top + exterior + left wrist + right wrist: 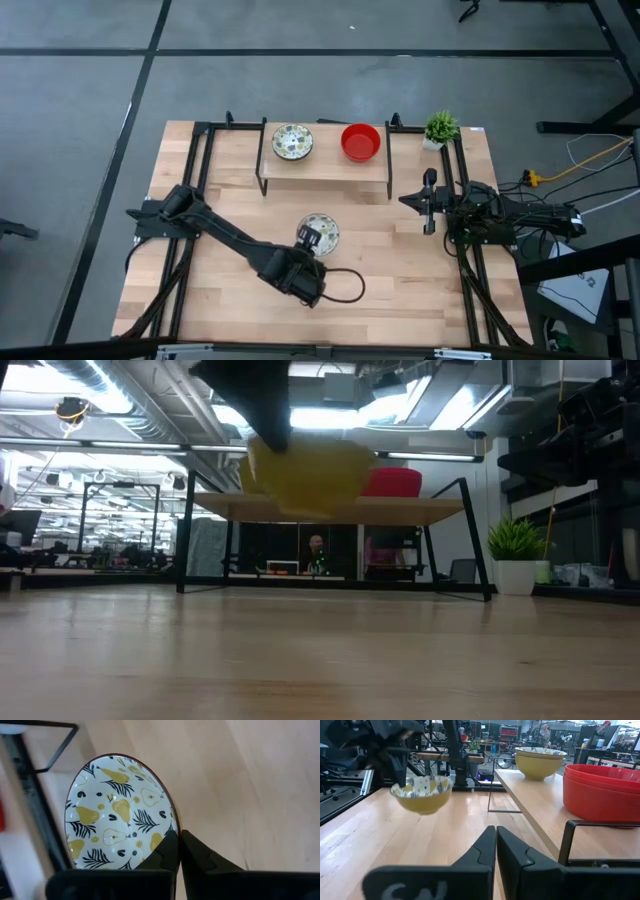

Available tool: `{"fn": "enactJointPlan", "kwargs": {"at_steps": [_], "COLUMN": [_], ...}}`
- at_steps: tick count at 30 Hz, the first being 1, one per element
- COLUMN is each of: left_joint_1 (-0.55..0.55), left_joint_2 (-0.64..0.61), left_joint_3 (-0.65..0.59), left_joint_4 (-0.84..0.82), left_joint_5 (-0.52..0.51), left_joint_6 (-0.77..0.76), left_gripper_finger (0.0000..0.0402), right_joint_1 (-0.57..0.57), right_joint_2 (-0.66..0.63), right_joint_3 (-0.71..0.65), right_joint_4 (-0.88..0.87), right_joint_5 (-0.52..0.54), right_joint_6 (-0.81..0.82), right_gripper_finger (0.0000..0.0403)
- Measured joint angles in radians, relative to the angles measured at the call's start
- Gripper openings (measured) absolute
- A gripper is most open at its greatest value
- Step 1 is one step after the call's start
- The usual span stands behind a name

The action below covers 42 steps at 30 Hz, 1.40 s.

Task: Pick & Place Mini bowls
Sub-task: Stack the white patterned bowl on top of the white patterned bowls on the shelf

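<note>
One mini bowl (322, 233), cream inside with yellow pears and dark leaves and yellow outside, is held by my left gripper (308, 238) over the middle of the table. It also shows in the left wrist view (117, 815), the right wrist view (422, 795) and the low view (305, 475). On the raised shelf (325, 168) stand stacked patterned bowls (292, 142) and stacked red bowls (360, 141). My right gripper (430, 208) waits shut at the table's right side, touching nothing. My left gripper (179, 836) pinches the bowl's rim (170, 826), one finger inside the bowl and one outside. The fingers (399, 762) come from above, pointing down. The bowl is lifted clear of the table and hangs about level, mouth up, below the fingers.
A small green potted plant (440, 128) stands at the far right corner beside the shelf. The shelf's black metal legs (263, 175) stand on the table's far half. A black cable (345, 285) loops by the left arm. Bare wood lies toward the near edge (400, 290).
</note>
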Motion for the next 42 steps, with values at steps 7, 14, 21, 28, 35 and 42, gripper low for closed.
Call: {"fn": "enactJointPlan", "kwargs": {"at_steps": [7, 14, 21, 28, 35, 42], "left_joint_1": [-0.023, -0.021, -0.012, 0.031, 0.079, 0.144], "left_joint_2": [-0.028, -0.092, -0.161, -0.235, -0.289, -0.318], "left_joint_3": [0.05, 0.05, 0.05, 0.05, 0.05, 0.05], "left_joint_4": [-0.086, -0.159, -0.206, -0.231, -0.264, -0.264], "left_joint_5": [-0.043, -0.091, -0.113, -0.128, -0.186, -0.195], "left_joint_6": [-0.064, -0.153, -0.179, -0.152, -0.116, -0.08], "left_gripper_finger": [0.0002, 0.0002, 0.0002, 0.0002, 0.0002, 0.0002], "right_joint_1": [0.0, 0.0, 0.0, 0.0, 0.0, 0.0], "right_joint_2": [0.0, 0.0, 0.0, 0.0, 0.0, 0.0], "right_joint_3": [0.0, 0.0, 0.0, 0.0, 0.0, 0.0], "right_joint_4": [0.0, 0.0, 0.0, 0.0, 0.0, 0.0], "right_joint_5": [0.0, 0.0, 0.0, 0.0, 0.0, 0.0], "right_joint_6": [0.0, 0.0, 0.0, 0.0, 0.0, 0.0], "right_gripper_finger": [0.0017, 0.0017, 0.0017, 0.0017, 0.0017, 0.0017]}}
